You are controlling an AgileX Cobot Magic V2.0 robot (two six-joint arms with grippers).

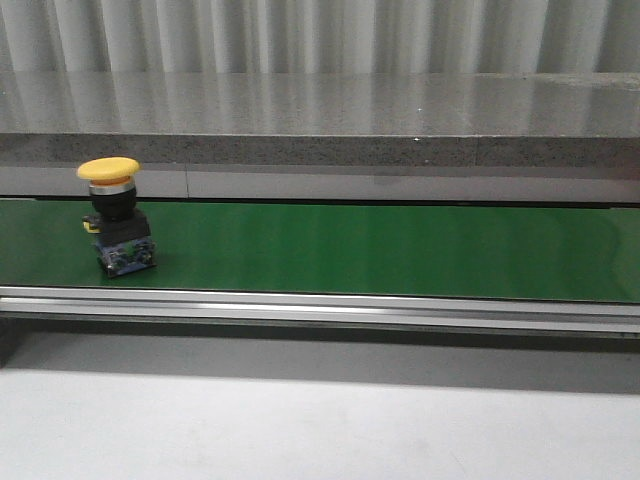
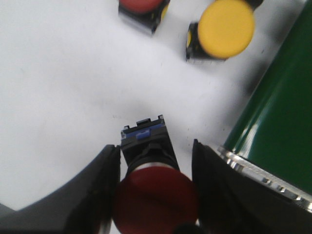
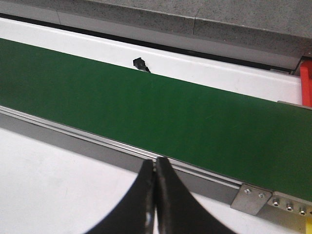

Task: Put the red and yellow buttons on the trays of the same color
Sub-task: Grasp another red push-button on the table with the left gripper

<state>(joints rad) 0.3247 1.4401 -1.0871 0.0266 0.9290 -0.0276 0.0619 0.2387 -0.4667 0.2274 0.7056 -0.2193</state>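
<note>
Red button point(image 2: 155, 195) sits clamped between the left gripper point(image 2: 155, 170) fingers, cap toward the wrist; right gripper point(image 3: 155, 195) is pinched closed, holding nothing.

belt point(image 1: 400, 250) – bare right of yellow button point(image 1: 115, 215) | rear – stone ledge point(image 1: 350, 150) blocks

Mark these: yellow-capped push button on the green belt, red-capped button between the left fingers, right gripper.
yellow-capped push button point(image 1: 109, 169), front view, on its cap.
red-capped button point(image 2: 155, 199), left wrist view, on its cap.
right gripper point(image 3: 155, 171), right wrist view, where the closed fingers' tips meet.
</note>
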